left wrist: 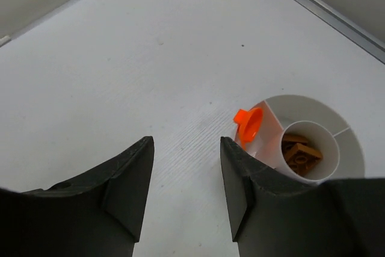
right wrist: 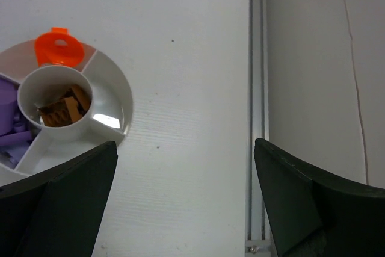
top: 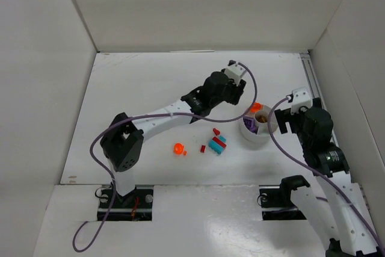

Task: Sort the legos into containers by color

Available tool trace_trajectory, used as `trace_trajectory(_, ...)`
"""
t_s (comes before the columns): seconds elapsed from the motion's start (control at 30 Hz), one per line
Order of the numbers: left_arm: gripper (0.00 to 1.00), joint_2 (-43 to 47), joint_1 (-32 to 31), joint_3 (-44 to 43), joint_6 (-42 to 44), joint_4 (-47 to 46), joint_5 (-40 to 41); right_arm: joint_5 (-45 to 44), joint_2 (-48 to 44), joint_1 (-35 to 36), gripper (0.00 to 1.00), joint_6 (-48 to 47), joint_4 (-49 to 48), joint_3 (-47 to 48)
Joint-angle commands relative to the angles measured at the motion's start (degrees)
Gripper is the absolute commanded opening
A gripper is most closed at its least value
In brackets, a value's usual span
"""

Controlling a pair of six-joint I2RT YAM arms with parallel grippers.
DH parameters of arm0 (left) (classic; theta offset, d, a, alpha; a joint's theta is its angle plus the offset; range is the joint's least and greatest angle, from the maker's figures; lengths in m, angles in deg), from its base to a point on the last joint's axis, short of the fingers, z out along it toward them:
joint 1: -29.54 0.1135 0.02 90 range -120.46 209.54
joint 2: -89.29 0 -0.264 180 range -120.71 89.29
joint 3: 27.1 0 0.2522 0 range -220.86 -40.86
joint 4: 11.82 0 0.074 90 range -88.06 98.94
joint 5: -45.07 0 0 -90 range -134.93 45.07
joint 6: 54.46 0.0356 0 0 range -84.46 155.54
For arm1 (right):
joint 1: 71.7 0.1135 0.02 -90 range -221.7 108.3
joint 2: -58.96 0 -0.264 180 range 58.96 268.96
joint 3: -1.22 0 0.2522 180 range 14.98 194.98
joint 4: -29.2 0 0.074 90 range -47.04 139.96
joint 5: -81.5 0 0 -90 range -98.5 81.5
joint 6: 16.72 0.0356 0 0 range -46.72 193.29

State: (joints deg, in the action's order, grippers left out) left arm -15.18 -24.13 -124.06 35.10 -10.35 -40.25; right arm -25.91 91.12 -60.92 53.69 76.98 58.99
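The white divided bowl (top: 255, 138) stands right of centre. Brown legos (right wrist: 60, 109) fill its centre cup and purple legos (right wrist: 12, 130) lie in one wedge. An orange ring-shaped lego (top: 256, 107) leans on the bowl's far rim; it also shows in the left wrist view (left wrist: 249, 123) and the right wrist view (right wrist: 58, 48). On the table lie another orange lego (top: 178, 148), small red legos (top: 216, 131) and a teal and red cluster (top: 218, 143). My left gripper (left wrist: 186, 139) is open and empty just left of the bowl (left wrist: 313, 103). My right gripper (right wrist: 186, 142) is open and empty to the right of the bowl (right wrist: 120, 82).
A metal rail (right wrist: 257, 106) runs along the table's right edge beside the white wall. White walls enclose the table on three sides. The loose legos lie between the left arm's forearm and the near edge.
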Motion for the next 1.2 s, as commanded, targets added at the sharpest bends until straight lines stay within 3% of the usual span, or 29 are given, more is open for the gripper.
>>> trace_trajectory(0.0, 0.45, 4.7, 3.65, 4.79, -5.34, -3.34, -3.19, 9.04, 2.36, -0.33, 1.0, -5.0, -8.26, -0.15)
trace_trajectory(0.17, 0.48, 14.1, 8.58, 17.95, -10.27, -8.62, -1.46, 15.1, 9.22, -0.33, 0.96, -5.54, -15.02, 0.98)
trace_trajectory(0.33, 0.57, 19.2, 13.06, 22.81, -11.94, -7.92, -0.38, 24.87, 21.87, -0.33, 0.89, -5.54, -23.72, 3.88)
trace_trajectory(0.37, 0.57, 20.26, 13.59, 23.34, -11.94, -7.22, -0.38, 25.66, 26.41, 0.28, 0.76, -5.54, -24.26, 5.46)
trace_trajectory(0.47, 0.58, 22.19, 15.52, 24.14, -11.94, -4.77, 1.1, 25.59, 34.16, 0.82, 0.58, -6.07, -24.26, 8.71)
trace_trajectory(0.5, 0.59, 22.2, 16.13, 24.14, -11.94, -3.8, 1.11, 25.58, 35.85, 0.82, 0.57, -6.59, -24.26, 9.51)
trace_trajectory(0.73, 0.6, 22.81, 21.77, 20.97, -13.97, 4.47, -3.62, 28.83, 44.29, 0.82, 0.57, -4.41, -23.2, 16.45)
trace_trajectory(1.17, 0.59, 21.67, 26.16, 20.44, -14.05, 3.94, -6.62, 26.55, 48.52, 1.43, 0.49, -0.88, -21.72, 15.85)
